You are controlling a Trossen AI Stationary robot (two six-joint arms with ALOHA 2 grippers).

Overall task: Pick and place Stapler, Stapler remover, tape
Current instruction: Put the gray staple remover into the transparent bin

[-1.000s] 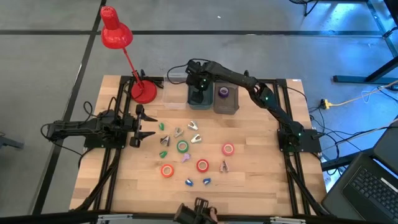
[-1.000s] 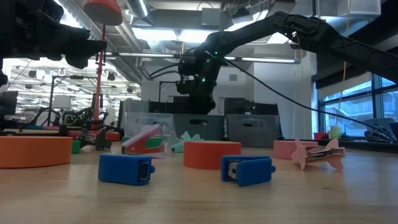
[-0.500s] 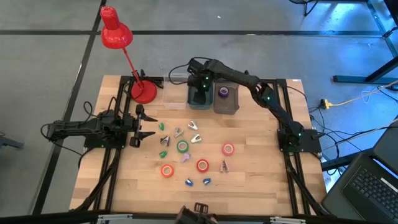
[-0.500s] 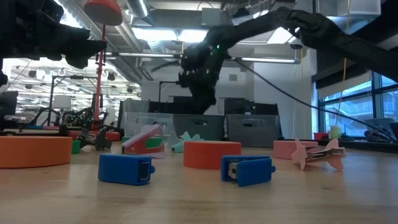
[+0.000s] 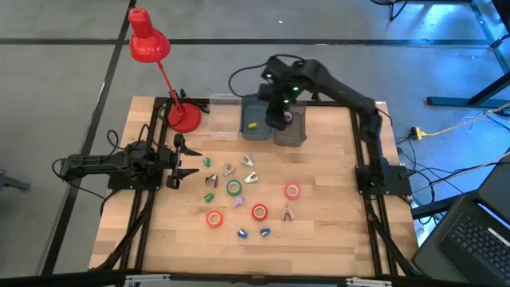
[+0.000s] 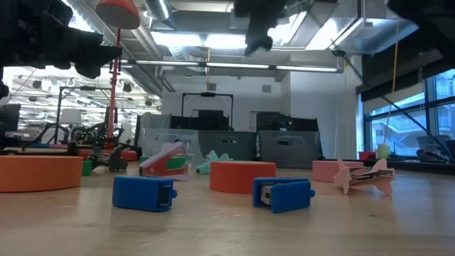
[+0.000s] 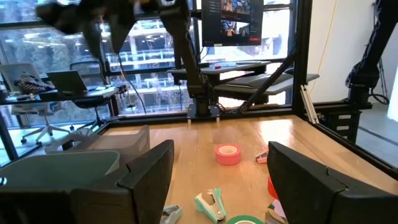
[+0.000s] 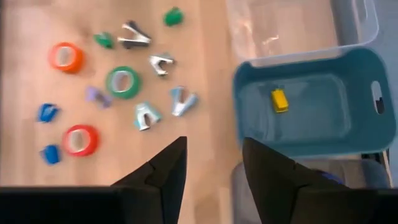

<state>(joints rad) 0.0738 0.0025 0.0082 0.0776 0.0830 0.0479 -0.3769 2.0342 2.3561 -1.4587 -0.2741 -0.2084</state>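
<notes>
Above the bins' (image 5: 253, 123) near edge, right gripper (image 5: 278, 118) jaws apart, empty; left gripper (image 5: 188, 159) jaws open.

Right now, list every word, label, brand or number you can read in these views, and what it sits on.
No readable text anywhere.
Monitor in the room behind the table: lit content, too blurred to read.
Tape rolls, bins and red lamp: no visible lettering.
</notes>
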